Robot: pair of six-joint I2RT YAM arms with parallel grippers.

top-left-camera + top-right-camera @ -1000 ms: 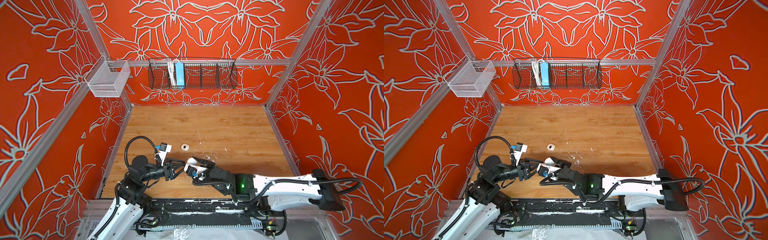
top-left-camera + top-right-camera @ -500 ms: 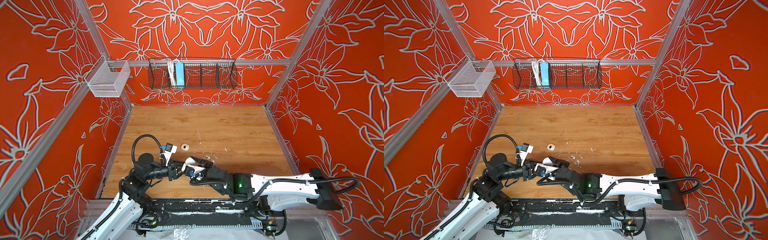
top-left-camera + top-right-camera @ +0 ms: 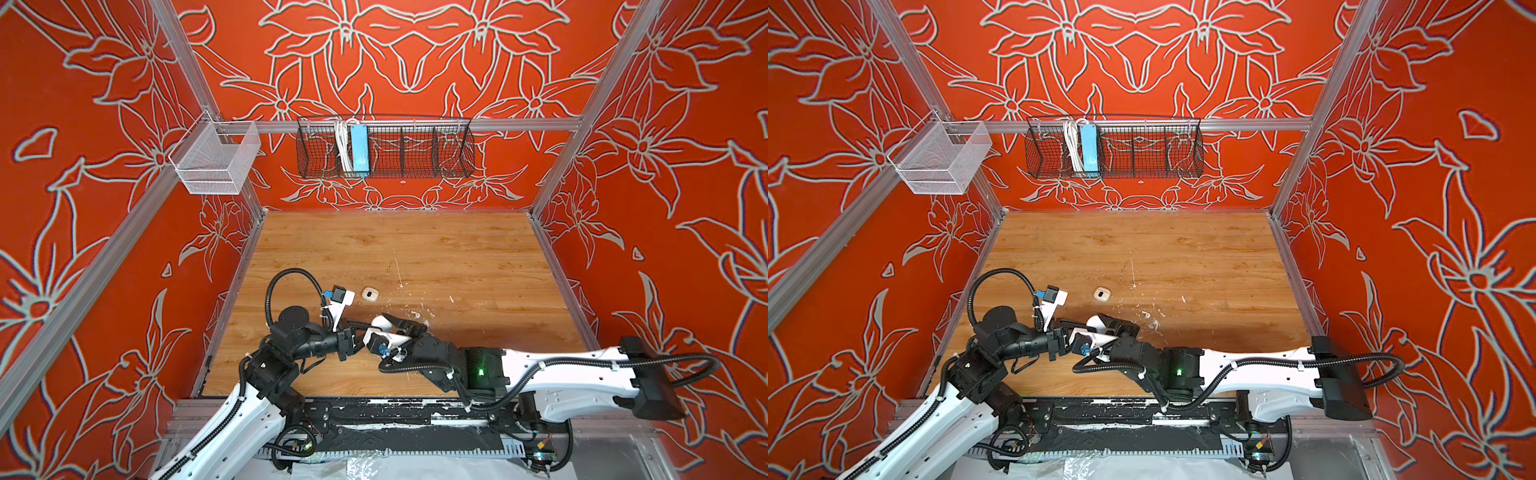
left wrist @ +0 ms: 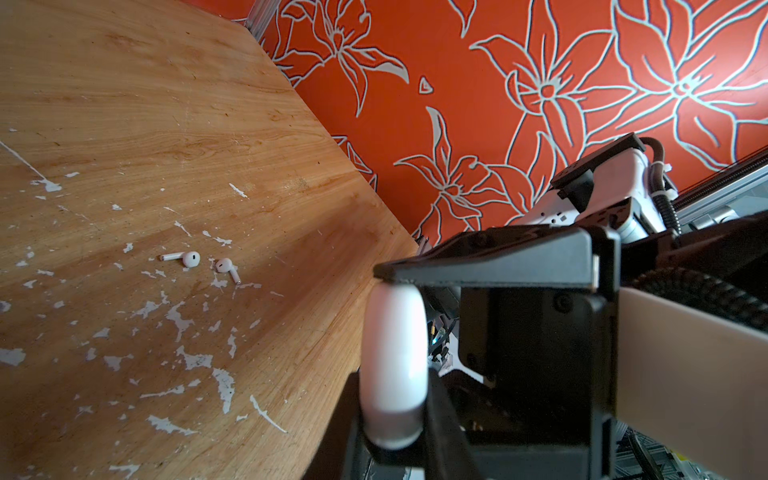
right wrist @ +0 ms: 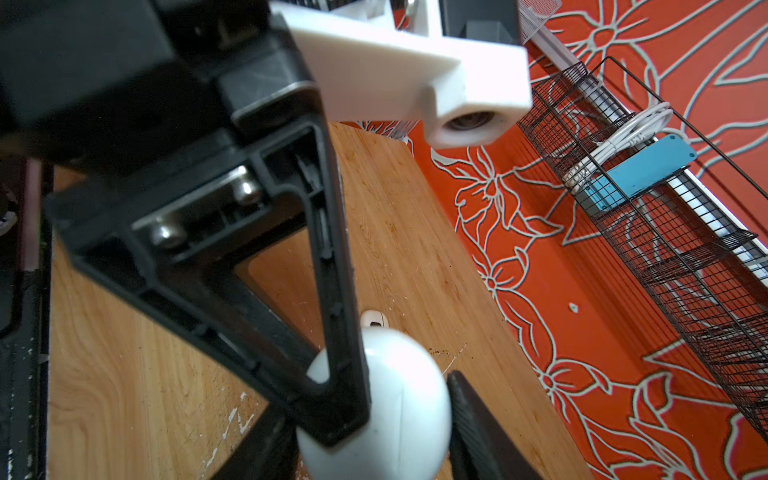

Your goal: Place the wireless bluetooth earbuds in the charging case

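Currently both arms meet at the front middle of the desk (image 3: pixel 415 249), and both hold the white charging case (image 4: pixel 392 353) between them. The left end effector (image 4: pixel 392 409) is closed on the case's broad faces, with a black finger pressed against each side. The right end effector (image 5: pixel 374 419) is clamped on the same case from the opposite direction, and one of its fingers (image 5: pixel 469 415) lies flat against the rounded shell. A thin seam runs across the case and the lid looks shut. I cannot tell whether the case touches the desk.

Neither earbud is held. The first earbud (image 4: pixel 189 259) and the second earbud (image 4: pixel 225 266) lie on the desk among white paint flecks. They are close together but not touching, and their stems point away from each other. They sit near the right end effector, on the side toward the back wall. A small white oval piece (image 3: pixel 370 294) with a dark mark lies alone further back. On the back wall, a black wire basket (image 3: pixel 415 149) holds a blue power strip (image 3: pixel 358 147).
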